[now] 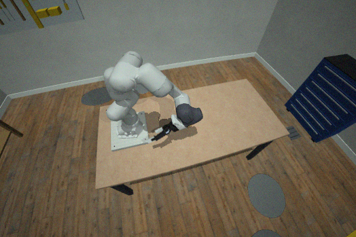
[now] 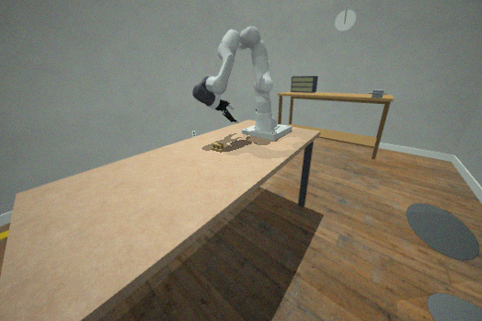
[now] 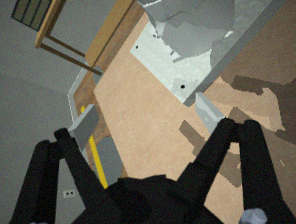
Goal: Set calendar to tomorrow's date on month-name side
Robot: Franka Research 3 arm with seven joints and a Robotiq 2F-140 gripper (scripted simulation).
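Observation:
The calendar (image 2: 217, 145) is a tiny wooden-coloured block shape on the table, in the arm's shadow, in the exterior view. Its tray, cubes, digits and month name are too small to tell apart. It does not show in the top view, where the arm's hand covers part of the table, nor in the wrist view. My gripper (image 1: 155, 134) (image 2: 235, 114) (image 3: 145, 107) is wide open with nothing between its fingers. It is tilted, above the table, with its fingers pointing towards the robot's base and away from the calendar.
The robot's white base plate (image 1: 119, 146) (image 2: 281, 132) (image 3: 165, 67) lies close beyond the fingertips. The table (image 1: 234, 115) (image 2: 138, 189) (image 3: 130, 120) extends away from the base. A second table (image 2: 336, 96) with a box on it stands behind, and a blue drawer cabinet (image 1: 323, 96) stands apart.

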